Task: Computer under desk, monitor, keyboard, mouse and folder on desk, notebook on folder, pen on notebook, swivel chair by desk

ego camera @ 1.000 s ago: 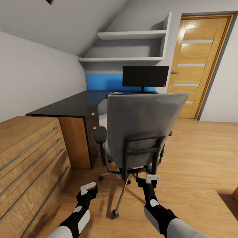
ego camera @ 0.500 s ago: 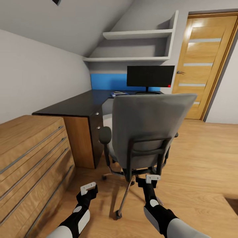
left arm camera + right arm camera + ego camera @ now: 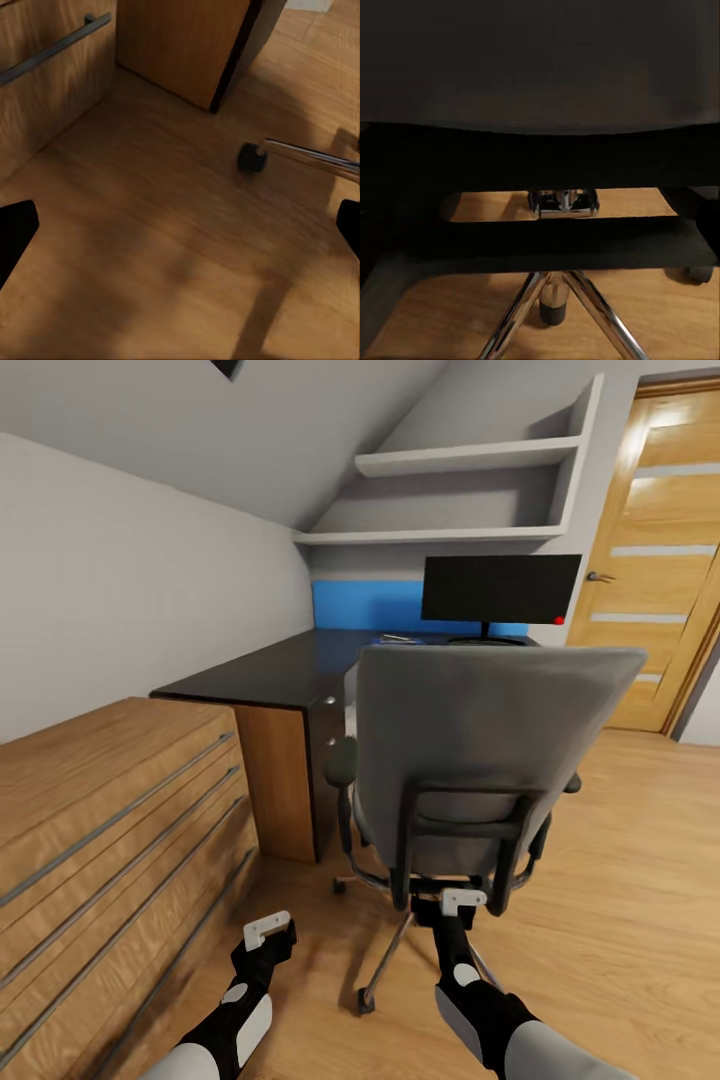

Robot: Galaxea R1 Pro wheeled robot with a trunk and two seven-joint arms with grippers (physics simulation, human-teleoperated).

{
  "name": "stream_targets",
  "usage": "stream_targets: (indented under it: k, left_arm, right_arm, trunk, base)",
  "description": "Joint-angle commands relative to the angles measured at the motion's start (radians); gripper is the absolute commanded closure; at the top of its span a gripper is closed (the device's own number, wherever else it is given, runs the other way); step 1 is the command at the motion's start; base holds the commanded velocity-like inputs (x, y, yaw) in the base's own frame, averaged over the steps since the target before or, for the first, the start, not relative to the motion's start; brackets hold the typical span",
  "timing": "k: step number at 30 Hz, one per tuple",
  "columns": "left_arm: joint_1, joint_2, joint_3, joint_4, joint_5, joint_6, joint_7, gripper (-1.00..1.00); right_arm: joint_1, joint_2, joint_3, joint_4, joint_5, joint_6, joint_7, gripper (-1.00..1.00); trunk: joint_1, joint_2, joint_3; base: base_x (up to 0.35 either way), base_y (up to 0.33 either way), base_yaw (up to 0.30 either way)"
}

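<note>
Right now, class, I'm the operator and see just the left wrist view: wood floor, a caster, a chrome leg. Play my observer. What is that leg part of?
Observer: The swivel chair, its grey back toward the robot.
Operator: Is the monitor on the desk?
Observer: Yes, the monitor stands on the dark desk beyond the chair.
Operator: Where's my right gripper?
Observer: The right gripper is low behind the chair, facing its chrome base.

Home bedroom study nook under a sloped ceiling; dark desk point(image 3: 262, 670) bore a monitor point(image 3: 500, 588); swivel chair point(image 3: 480, 745), wooden dresser point(image 3: 100, 820), wall shelves point(image 3: 470, 458) and panelled door point(image 3: 665, 560) stood around.
</note>
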Motion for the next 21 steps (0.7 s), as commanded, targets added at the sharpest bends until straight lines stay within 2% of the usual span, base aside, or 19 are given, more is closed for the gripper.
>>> stream_targets:
  k: [1,10,15,21]
  left_arm:
    - [-0.001,0.000,-0.001,0.001,0.002,-0.003,0.004,-1.00]
    - [-0.001,-0.002,-0.001,0.008,0.001,-0.003,0.003,-1.00]
    - [-0.001,-0.002,-0.002,0.027,0.001,-0.003,0.002,-1.00]
    - [-0.001,-0.002,-0.002,0.030,0.000,-0.003,0.002,-1.00]
  right_arm:
    - [-0.001,-0.001,0.010,0.003,-0.005,-0.003,-0.007,-1.00]
    - [-0.001,-0.001,0.010,0.008,-0.005,-0.004,-0.006,-1.00]
    - [-0.001,-0.001,0.010,0.008,-0.004,-0.005,-0.006,-1.00]
    - [-0.001,-0.001,0.010,0.008,-0.004,-0.006,-0.006,-1.00]
  trunk:
    - [0.000,0.000,-0.001]
    - [0.000,0.000,-0.005]
    - [0.000,0.000,-0.005]
    - [0.000,0.000,-0.006]
  base:
    - [0.000,0.000,0.239]
    - [0.000,0.000,0.227]
    - [-0.041,0.000,0.049]
    - [-0.240,0.000,0.008]
